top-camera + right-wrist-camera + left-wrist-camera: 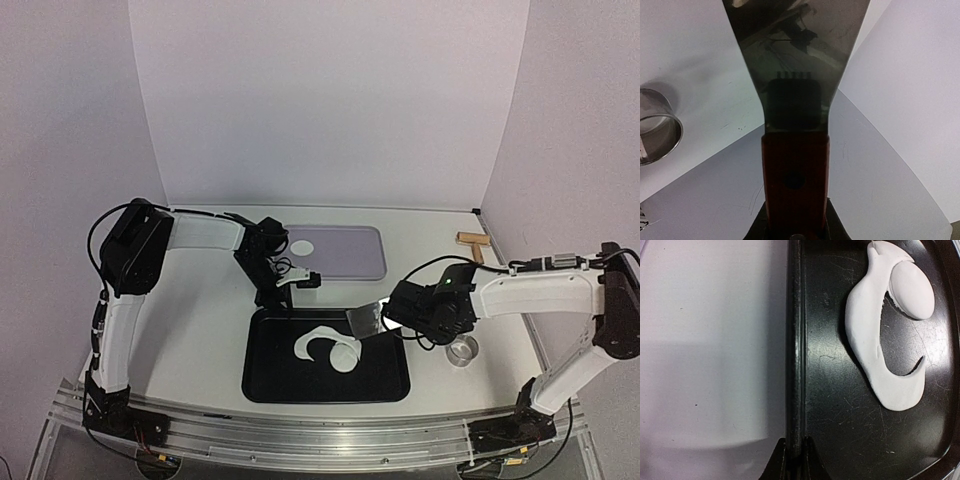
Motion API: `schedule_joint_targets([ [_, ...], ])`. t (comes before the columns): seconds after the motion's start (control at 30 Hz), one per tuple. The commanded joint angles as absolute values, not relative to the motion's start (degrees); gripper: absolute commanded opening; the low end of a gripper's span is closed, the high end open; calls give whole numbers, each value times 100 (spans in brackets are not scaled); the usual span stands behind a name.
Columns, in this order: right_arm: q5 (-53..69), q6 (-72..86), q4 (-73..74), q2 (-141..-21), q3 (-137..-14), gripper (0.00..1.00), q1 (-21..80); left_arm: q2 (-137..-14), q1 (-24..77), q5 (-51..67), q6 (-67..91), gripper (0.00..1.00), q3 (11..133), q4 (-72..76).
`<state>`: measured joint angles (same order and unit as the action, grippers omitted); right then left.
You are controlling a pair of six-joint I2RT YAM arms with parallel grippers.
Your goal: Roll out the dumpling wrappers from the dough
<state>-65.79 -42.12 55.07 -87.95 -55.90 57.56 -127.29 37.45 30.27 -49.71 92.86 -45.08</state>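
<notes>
A: Well, starting nearest the arm bases, what is sitting in the black tray (300, 385)?

B: The dough (312, 345) is lying around the middle of the tray as a white crescent with a round hollow in its side. One wrapper (345, 358), a neat round disc, is resting at the crescent's right end, touching it.

A: Is anything lying beside the tray?

B: A metal ring (462, 351) is standing on the worktop (200, 330) just off the tray's right side.

A: And the right claw?

B: The right claw (796, 225) is pinching the reddish wooden handle of a scraper (366, 320). Its shiny blade is slanting over the tray's far right part, near the wrapper. Whether it is touching anything, I cannot tell.

A: What is the left claw doing?

B: The left claw (278, 298) is pressing its fingers (780, 460) together on the tray's rim near the far left corner, one finger inside and one outside.

A: And farther back?

B: A pale purple mat (335, 250) is lying just beyond the tray's far edge. A small wooden roller (473, 243) is lying beyond the tray's far right corner, well apart.
</notes>
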Motion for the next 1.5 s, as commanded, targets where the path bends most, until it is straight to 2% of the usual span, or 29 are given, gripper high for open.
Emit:
schedule_joint_targets([
  [0.0, -7249, -4350, 5727, -8810, -5722, 0, 5422, -12401, 3800, 2821, -5438, 0, 9157, -4500],
  [0.33, -7033, -4205, 5719, -8545, -6139, 0, 5406, -12355, 3798, 2810, -5419, 0, 9148, -4472],
  [0.5, -6470, -4317, 5836, -7988, -6403, 0, 6267, -12361, 3797, 2800, -5316, 0, 9140, -4413],
  [0.63, -6356, -3584, 6547, -8324, -6546, 0, 6487, -12396, 3802, 2829, -5220, 0, 9160, -4373],
  [1.47, -6483, -2646, 6714, -9035, -6066, 0, 6443, -12463, 3806, 2939, -5124, 0, 9160, -4396],
])
